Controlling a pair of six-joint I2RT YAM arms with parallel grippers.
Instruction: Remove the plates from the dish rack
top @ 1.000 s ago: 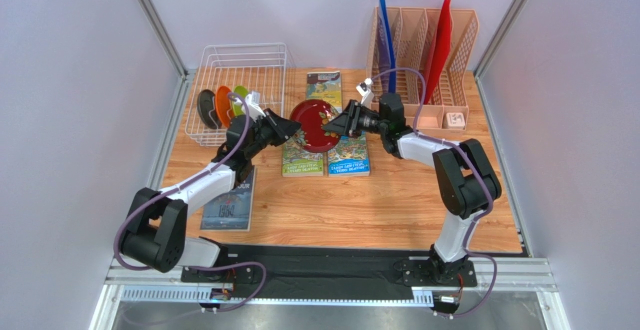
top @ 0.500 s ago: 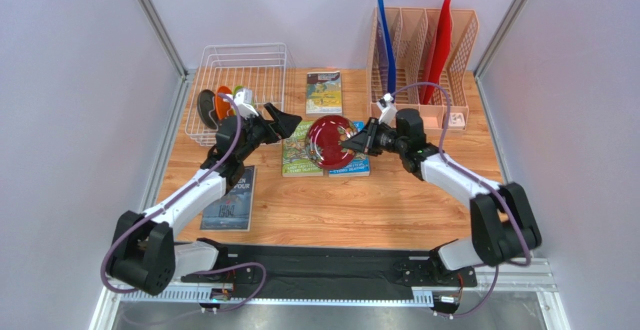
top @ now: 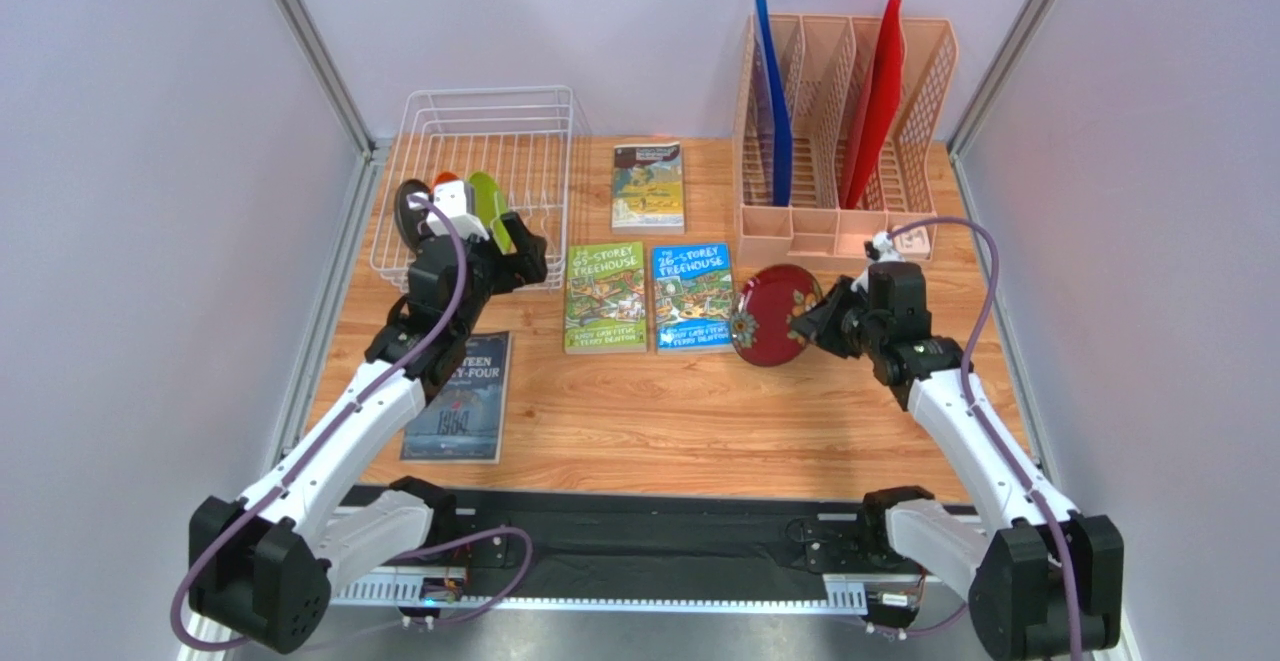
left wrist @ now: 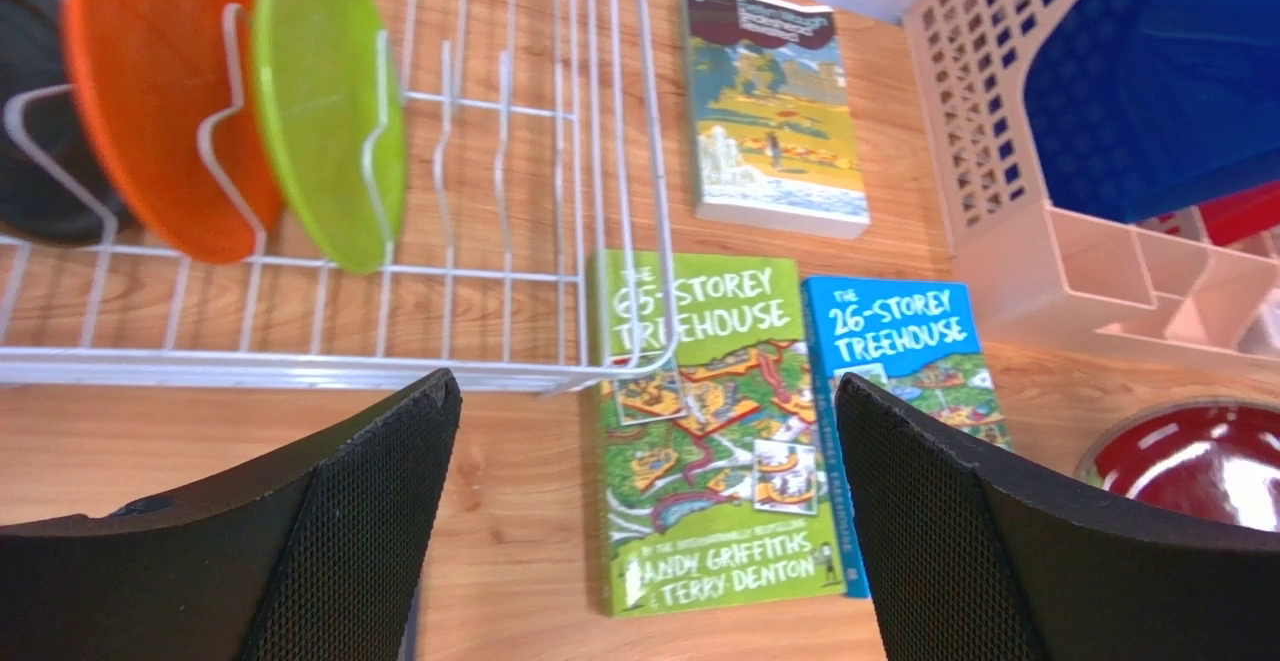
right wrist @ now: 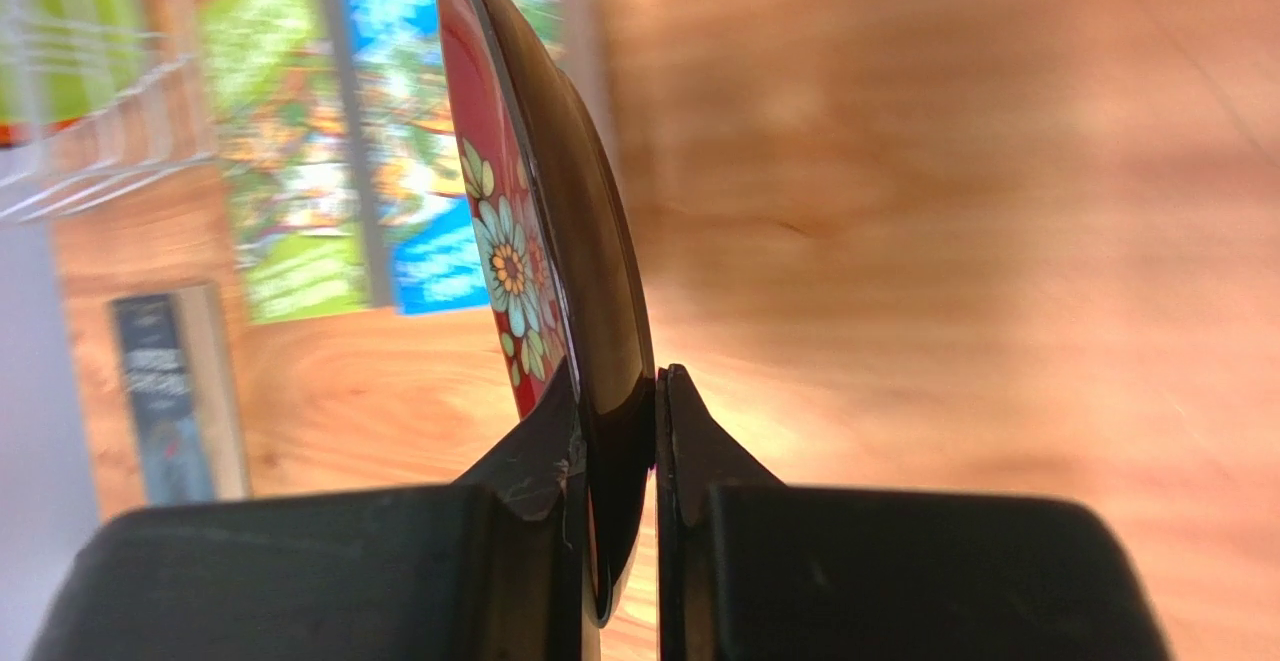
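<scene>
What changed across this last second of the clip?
The left gripper let go of the red plate and drew back to the dish rack, open. The right gripper, shut on it, carried it rightward past the books. The green plate, orange plate and grey plate stayed racked.

— Any text you can read?
— The green book point(left wrist: 699, 436) says "65-STOREY TREEHOUSE", with "ANDY GRIFFITHS" and "TERRY DENTON" at its foot.
— And the blue book point(left wrist: 887, 331)?
— "26-STOREY TREEHOUSE". The dark book point(top: 478, 409) shows only "TEEN" and "-FOUR".
</scene>
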